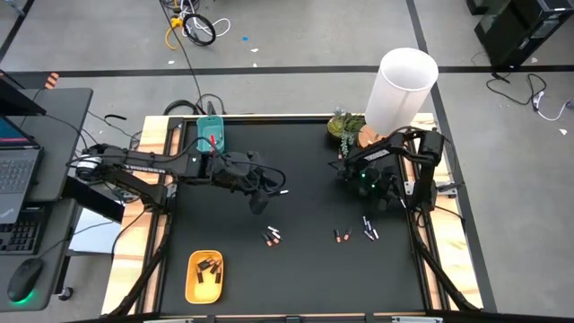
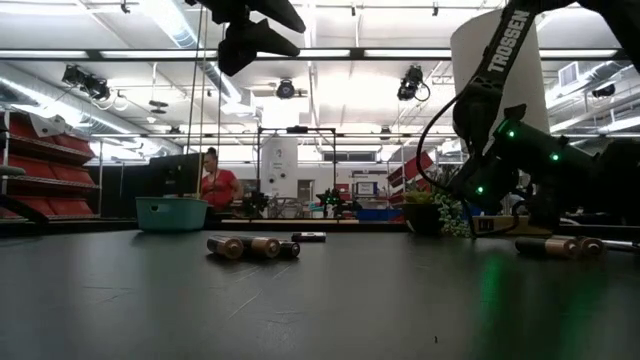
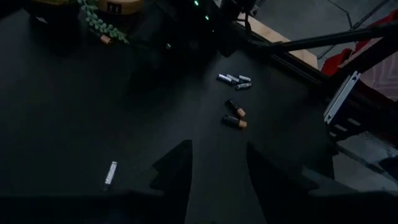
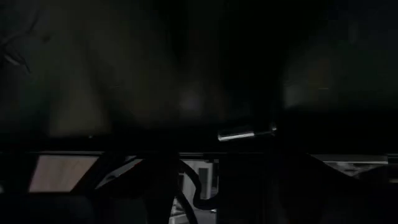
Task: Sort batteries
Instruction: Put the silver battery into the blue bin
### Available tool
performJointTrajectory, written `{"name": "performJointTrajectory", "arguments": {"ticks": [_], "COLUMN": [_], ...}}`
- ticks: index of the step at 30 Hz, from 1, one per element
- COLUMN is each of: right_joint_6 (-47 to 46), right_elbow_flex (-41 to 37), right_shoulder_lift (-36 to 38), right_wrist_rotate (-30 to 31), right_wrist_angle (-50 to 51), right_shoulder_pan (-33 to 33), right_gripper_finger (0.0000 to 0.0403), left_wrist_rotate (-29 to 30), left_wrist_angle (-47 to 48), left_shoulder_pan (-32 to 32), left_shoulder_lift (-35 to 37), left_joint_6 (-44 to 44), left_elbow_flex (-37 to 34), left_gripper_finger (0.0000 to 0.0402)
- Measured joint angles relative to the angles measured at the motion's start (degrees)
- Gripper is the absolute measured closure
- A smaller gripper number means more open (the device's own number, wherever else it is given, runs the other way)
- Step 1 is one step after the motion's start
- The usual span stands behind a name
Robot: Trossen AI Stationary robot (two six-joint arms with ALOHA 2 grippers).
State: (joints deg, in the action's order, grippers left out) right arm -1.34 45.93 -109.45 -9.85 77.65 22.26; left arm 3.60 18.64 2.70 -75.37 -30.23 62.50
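My left gripper (image 1: 265,199) hangs above the middle of the black table, open and empty; its two fingers show apart in the left wrist view (image 3: 217,180). A pale battery (image 1: 282,190) lies on the table just beside it and also shows in the left wrist view (image 3: 111,172). A few batteries (image 1: 273,236) lie near the table's middle. Two dark, orange-ended batteries (image 3: 235,115) and a few pale ones (image 3: 233,79) lie farther right. My right gripper (image 1: 348,170) waits at the far right by the plant.
A yellow oval tray (image 1: 190,285) with dark batteries stands at the near left. A teal tray (image 1: 212,135) stands at the far left. A white cylinder (image 1: 401,90) and a small potted plant (image 1: 345,126) stand at the far right. A person (image 2: 214,187) shows in the room behind.
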Motion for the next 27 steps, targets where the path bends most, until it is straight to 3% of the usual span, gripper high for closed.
{"name": "performJointTrajectory", "arguments": {"ticks": [6, 10, 18, 27], "right_joint_6": [-0.60, -3.26, -15.25, -28.53], "right_elbow_flex": [-0.01, 0.04, 0.24, -6.72], "right_shoulder_lift": [0.19, 4.09, 19.72, 34.64], "right_wrist_rotate": [1.22, 0.28, 0.53, 2.40], "right_wrist_angle": [0.98, 1.82, 2.07, -8.10], "right_shoulder_pan": [2.80, 2.73, 2.75, 3.21], "right_gripper_finger": [0.0184, 0.0193, 0.0206, 0.0212], "left_wrist_rotate": [1.25, 2.03, 2.34, 2.71], "left_wrist_angle": [0.06, 0.07, 0.07, -1.43], "left_shoulder_pan": [1.62, 2.12, 2.07, 2.03], "left_shoulder_lift": [0.00, 0.00, 0.00, 0.00], "left_joint_6": [-0.07, -0.07, 1.34, 3.01], "left_elbow_flex": [0.00, 0.00, 0.00, 0.00], "left_gripper_finger": [0.0234, 0.0234, 0.0234, 0.0234]}}
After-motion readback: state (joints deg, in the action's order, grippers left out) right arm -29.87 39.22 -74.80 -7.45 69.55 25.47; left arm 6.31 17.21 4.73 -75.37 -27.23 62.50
